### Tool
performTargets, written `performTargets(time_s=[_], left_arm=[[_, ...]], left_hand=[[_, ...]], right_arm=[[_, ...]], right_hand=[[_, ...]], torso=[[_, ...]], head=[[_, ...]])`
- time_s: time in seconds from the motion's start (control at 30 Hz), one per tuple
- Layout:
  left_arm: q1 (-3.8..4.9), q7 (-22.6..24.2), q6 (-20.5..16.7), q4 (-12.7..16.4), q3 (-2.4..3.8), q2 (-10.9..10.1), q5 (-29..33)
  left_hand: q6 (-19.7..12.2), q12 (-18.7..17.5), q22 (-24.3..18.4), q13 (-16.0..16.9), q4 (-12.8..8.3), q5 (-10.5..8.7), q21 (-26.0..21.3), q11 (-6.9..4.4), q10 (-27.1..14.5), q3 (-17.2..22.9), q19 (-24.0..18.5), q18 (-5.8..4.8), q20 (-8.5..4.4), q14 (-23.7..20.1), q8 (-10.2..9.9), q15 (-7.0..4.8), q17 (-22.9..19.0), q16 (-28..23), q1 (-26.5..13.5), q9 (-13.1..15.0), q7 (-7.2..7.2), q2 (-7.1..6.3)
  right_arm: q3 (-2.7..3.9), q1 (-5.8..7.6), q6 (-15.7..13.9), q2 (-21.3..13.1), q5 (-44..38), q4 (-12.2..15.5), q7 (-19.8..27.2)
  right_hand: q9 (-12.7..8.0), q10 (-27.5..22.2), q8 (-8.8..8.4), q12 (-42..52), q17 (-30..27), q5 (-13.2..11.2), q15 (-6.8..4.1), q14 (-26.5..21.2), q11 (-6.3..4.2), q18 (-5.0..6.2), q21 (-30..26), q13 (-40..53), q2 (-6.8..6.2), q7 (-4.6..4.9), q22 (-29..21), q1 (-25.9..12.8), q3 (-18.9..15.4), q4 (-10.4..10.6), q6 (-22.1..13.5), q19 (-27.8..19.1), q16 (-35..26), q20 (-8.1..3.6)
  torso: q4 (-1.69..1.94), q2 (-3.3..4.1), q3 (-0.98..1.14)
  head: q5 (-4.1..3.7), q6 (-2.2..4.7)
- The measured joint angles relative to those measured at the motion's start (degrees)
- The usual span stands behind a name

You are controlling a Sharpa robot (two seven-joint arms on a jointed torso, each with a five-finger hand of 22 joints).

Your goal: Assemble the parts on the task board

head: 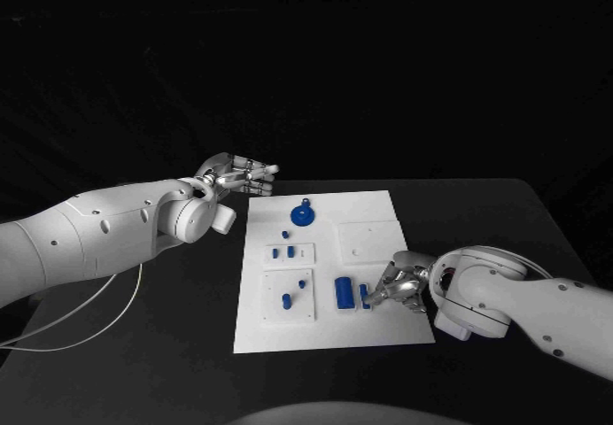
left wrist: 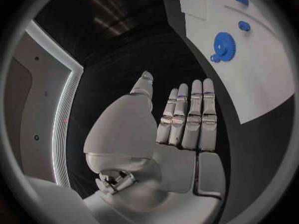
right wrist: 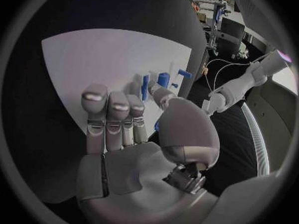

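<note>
Your right hand [head: 399,289] hovers with fingers apart, holding nothing, just beside the small blue plastic block [head: 345,293] near the white task board's [head: 384,208] near right corner. The block looks light, rigid and slick, so pinch its long sides. Your left hand [head: 243,177] is open off the far left corner.

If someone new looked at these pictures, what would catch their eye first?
The white task board at the middle of the black table, dotted with small blue parts, among them a blue gear at its far end. The right hand hovers at the board's near right by a blue cylinder; the left hand hovers open off its far left corner.
</note>
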Motion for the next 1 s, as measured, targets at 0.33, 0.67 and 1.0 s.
performTargets(time_s=[0.33,0.67,1.0], left_arm=[[0.0,0.5,-0.3,0.0,-0.01,0.0,0.0],[-0.01,3.0,-2.5,-1.1,0.0,0.3,1.5],[0.44,5.3,-4.7,-5.5,0.25,3.2,4.7]], left_hand=[[0.0,0.0,0.0,0.0,0.0,0.0,0.0,0.0,0.0,0.0,0.0,0.0,0.0,0.2,0.0,0.08,0.1,0.0,-0.2,0.0,0.0,0.23],[0.5,0.0,-0.1,0.0,-1.7,0.23,0.0,-0.03,0.4,-1.1,0.0,-0.91,0.0,0.7,0.0,-0.3,-0.1,0.0,-0.1,0.0,-0.14,1.71],[0.6,0.0,-1.2,0.0,-3.1,0.45,-0.7,-0.17,-1.3,-1.5,-1.5,-0.91,1.04,-2.6,0.0,0.32,-1.6,0.0,0.6,0.0,-0.28,2.9]], right_arm=[[1.06,-0.04,-1.8,-0.9,1.4,-2.5,2.4],[5.79,0.84,-6.6,0.5,9.9,-13.7,15.4],[8.45,3.38,-10.7,8.1,24.4,-34.8,34.7]], right_hand=[[-6.3,-0.7,0.11,-0.6,-0.9,0.0,0.28,0.0,1.06,0.26,-1.2,-0.6,-2.36,1.66,-0.8,-2.0,-4.0,5.1,-3.1,-0.1,-1.4,0.52],[-11.4,-3.2,0.11,-7.2,-5.8,14.8,1.05,-1.5,1.65,0.87,-12.3,-5.8,3.02,1.99,-6.4,1.8,-17.2,2.9,-3.5,-0.1,-9.8,0.95],[-19.7,-10.0,0.3,-35.1,-24.0,16.8,6.0,-11.5,5.26,0.9,-40.8,-37.9,11.75,5.06,-32.2,8.1,-26.1,-5.5,-9.0,-6.4,-34.9,6.32]], torso=[[0.01,-0.07,0.0],[0.02,-0.43,-0.24],[0.19,-1.89,-0.83]], head=[[-0.27,1.08],[-0.89,4.95],[-1.65,9.51]])
